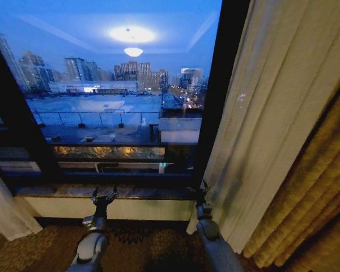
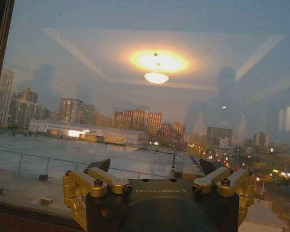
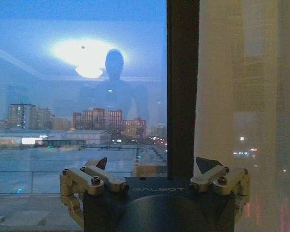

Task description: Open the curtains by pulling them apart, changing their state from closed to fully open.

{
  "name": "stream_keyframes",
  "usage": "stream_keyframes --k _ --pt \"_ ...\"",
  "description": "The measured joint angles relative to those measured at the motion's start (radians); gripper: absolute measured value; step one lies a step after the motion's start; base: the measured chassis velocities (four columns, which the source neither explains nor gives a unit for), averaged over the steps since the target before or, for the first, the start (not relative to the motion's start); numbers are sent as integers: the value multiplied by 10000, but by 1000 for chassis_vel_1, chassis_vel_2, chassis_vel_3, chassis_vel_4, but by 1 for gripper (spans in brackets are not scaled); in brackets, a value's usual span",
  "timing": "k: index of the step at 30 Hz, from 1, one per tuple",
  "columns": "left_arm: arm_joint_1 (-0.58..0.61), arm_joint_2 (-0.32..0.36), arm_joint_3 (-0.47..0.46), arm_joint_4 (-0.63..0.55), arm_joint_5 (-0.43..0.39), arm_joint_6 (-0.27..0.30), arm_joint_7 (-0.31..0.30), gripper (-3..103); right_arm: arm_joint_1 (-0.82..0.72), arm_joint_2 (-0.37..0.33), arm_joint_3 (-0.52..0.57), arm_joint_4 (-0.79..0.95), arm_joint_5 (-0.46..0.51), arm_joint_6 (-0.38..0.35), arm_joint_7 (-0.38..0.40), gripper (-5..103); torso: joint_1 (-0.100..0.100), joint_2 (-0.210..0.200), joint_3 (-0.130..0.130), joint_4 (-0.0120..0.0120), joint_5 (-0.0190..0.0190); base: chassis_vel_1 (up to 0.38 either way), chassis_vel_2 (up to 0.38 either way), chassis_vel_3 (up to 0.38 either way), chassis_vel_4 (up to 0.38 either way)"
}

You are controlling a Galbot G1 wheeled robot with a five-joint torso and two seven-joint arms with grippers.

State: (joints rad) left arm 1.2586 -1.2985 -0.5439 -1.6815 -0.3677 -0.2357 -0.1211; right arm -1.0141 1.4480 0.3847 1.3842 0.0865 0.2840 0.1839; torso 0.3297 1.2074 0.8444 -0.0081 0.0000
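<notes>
Both grippers, left (image 1: 103,198) and right (image 1: 199,191), gape empty near the sill; right sheer curtain (image 1: 266,113) hangs vertical just right of the right one.

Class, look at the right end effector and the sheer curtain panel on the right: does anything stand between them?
Nothing visible does. The right end effector, open, sits just beside the sheer curtain panel's inner edge, by the dark window frame.
</notes>
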Motion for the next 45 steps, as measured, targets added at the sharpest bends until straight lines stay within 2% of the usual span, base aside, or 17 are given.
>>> stream_keyframes --k 7,21,24,30,36,45 --pt "0 2 -6 0 0 0 0 100 78 -49 75 19 147 -257 92 100 0 0 0 3 0 -74 -26 53 10" --pt "0 -2 3 0 0 0 5 100 151 -81 21 -106 -31 -109 120 100 0 0 1 -4 6 -177 -157 179 162" --pt "0 -2 3 -1 0 0 6 100 218 -39 -38 -137 -59 -108 119 100 -3 3 -3 -6 0 5 -49 41 1" --pt "0 4 -9 0 1 0 3 100 554 149 -115 -381 -151 56 128 100 -2 3 -2 6 -3 32 49 -25 -22" --pt "0 2 -3 0 0 0 3 100 635 163 -160 -359 -112 28 -67 100 -2 2 -1 -1 2 12 29 -1 -9" --pt "0 1 -3 0 0 0 2 100 661 156 -177 -495 -30 -29 -205 100 -3 3 -2 0 -1 0 0 0 0"
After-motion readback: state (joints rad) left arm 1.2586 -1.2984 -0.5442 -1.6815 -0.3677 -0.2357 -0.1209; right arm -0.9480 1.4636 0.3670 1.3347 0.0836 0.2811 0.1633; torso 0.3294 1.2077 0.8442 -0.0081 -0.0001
